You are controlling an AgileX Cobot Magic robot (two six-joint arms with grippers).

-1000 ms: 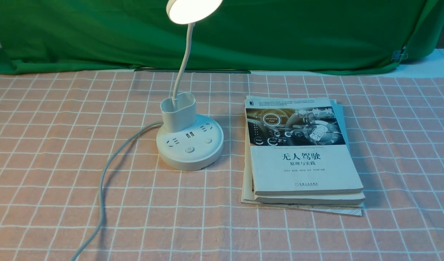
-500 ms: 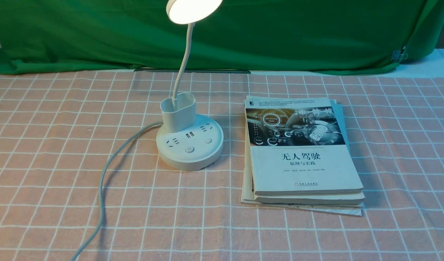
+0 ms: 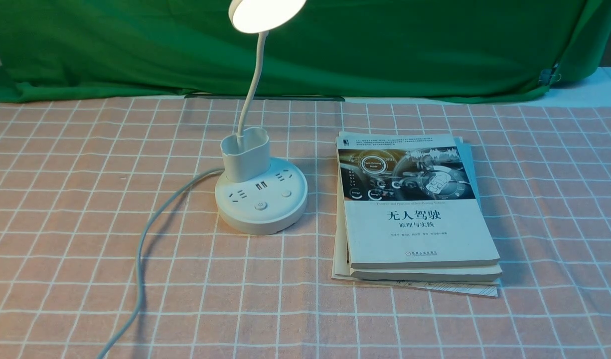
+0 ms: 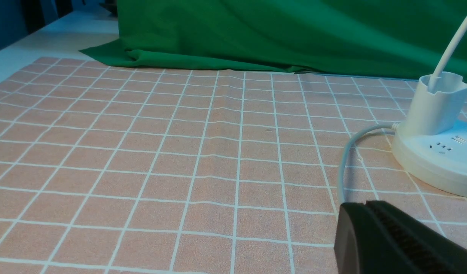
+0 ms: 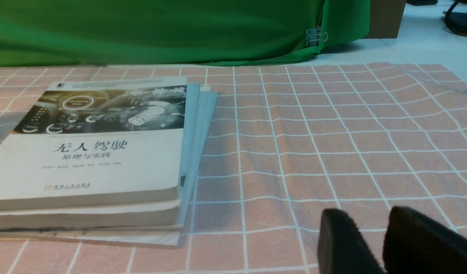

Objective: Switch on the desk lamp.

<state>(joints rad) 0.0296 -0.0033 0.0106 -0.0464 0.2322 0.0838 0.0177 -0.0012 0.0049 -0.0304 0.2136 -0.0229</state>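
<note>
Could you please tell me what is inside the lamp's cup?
The neck goes down into the cup; nothing else shows in it. The cup's wall hides its bottom, so I cannot tell what lies there.

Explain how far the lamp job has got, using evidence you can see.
Done: the desk lamp glows at its head. In hand: nothing; both the left tool and right tool are away from it. Left: apparently nothing.

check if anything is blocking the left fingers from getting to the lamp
Nothing visible stands between the left fingers and the lamp base; only the cord lies on the cloth beside it.
</note>
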